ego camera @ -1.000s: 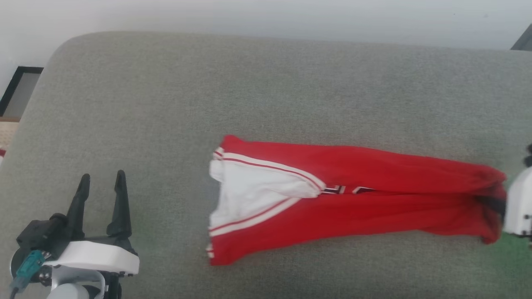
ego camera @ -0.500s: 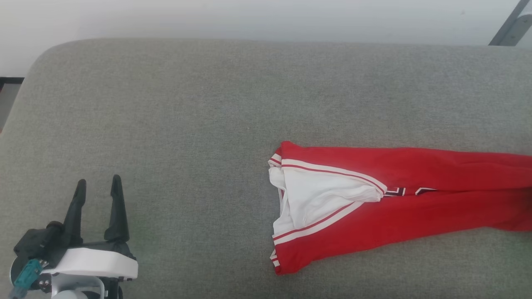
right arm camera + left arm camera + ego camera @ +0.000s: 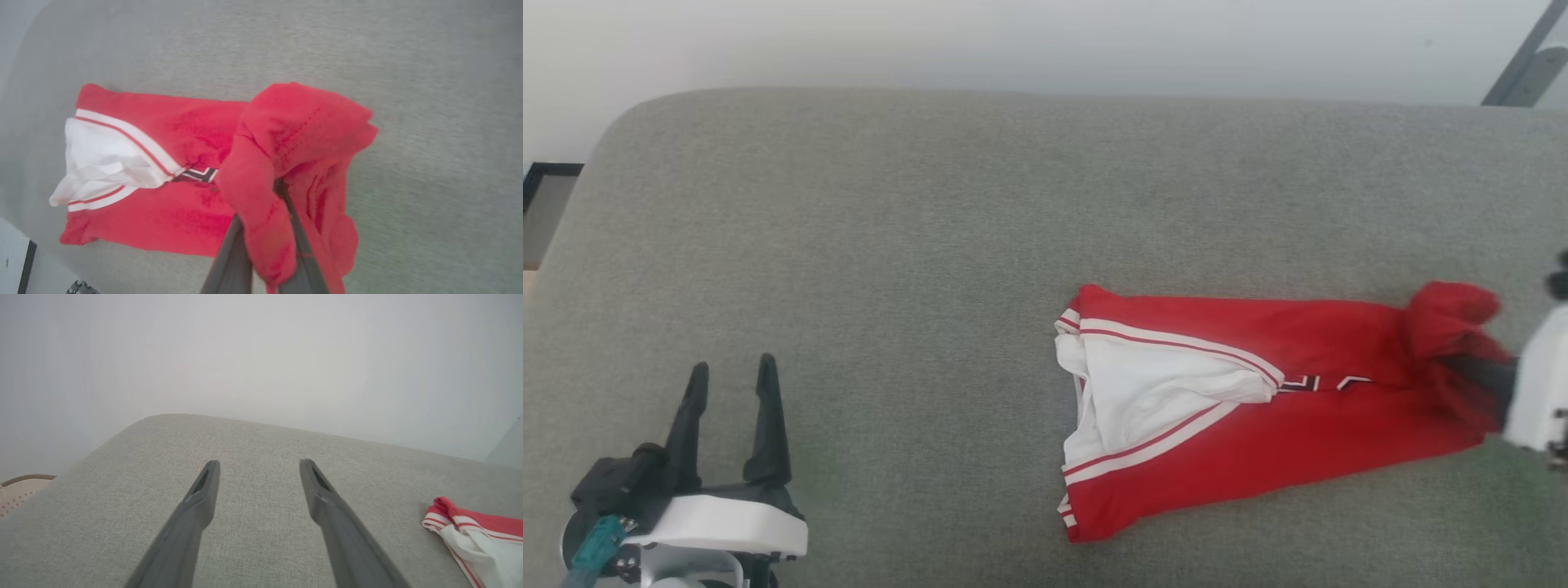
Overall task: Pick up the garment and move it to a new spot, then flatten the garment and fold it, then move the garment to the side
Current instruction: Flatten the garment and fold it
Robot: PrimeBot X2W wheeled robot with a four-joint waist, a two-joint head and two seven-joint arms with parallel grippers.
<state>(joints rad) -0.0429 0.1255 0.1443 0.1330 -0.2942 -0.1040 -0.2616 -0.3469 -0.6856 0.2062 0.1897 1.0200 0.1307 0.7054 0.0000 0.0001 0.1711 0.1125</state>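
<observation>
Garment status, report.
Right gripper: jaws shut on garment, bunched end. Left gripper: jaws open, apart from it. Rest lies on grey cushion. No obstacles seen.

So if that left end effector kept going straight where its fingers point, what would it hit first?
Probably nothing soon: the left end effector points along the grey cushion toward the pale wall beyond. The garment lies off to its right, out of that line. Depth is hard to judge.

Perhaps a home — grey upholstered seat (image 3: 915, 245), plain white wall (image 3: 1013, 41).
</observation>
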